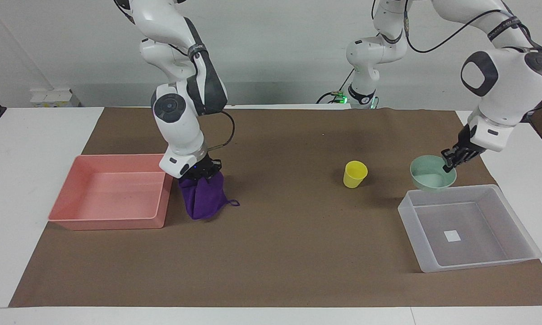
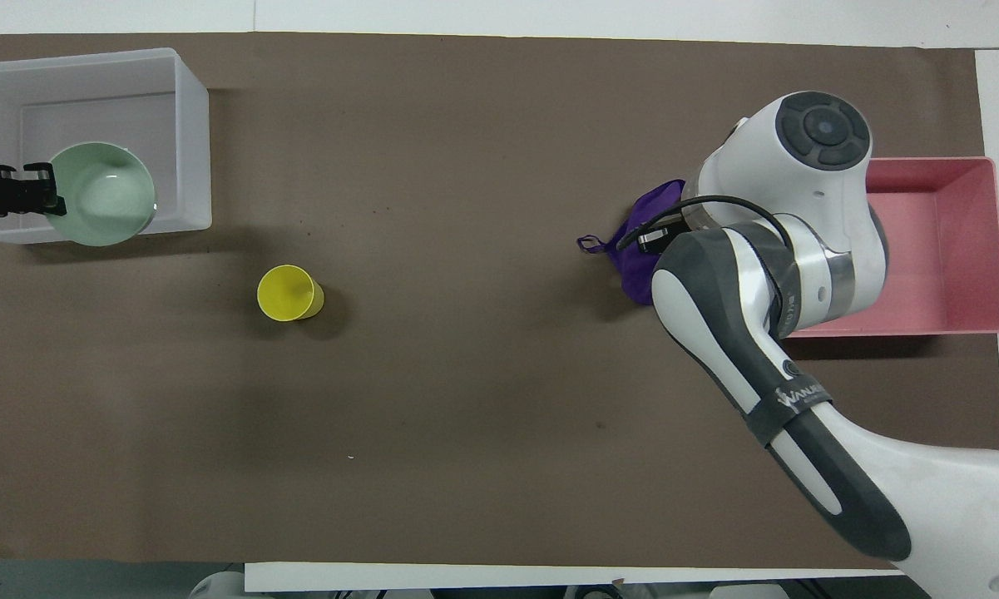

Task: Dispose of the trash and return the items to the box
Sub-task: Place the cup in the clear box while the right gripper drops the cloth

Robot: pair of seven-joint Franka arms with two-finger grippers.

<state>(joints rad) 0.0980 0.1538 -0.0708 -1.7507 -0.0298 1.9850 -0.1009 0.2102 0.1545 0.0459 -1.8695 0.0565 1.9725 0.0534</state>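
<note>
My left gripper (image 1: 451, 163) is shut on the rim of the pale mint-green bowl (image 1: 431, 174) and holds it in the air over the robots' side edge of the translucent box (image 1: 471, 189). In the overhead view the bowl (image 2: 104, 204) overlaps the box's wall (image 2: 191, 125). The yellow cup (image 1: 354, 174) stands upright on the mat, alone. My right gripper (image 1: 201, 174) is shut on the top of the purple rag (image 1: 203, 198), which hangs down beside the pink tray's corner. In the overhead view the arm hides that gripper and part of the rag (image 2: 645, 241).
The pink tray (image 1: 113, 156) sits at the right arm's end of the brown mat, with nothing in it. The box holds only a small white sticker (image 1: 452, 235). The cup also shows in the overhead view (image 2: 287, 293).
</note>
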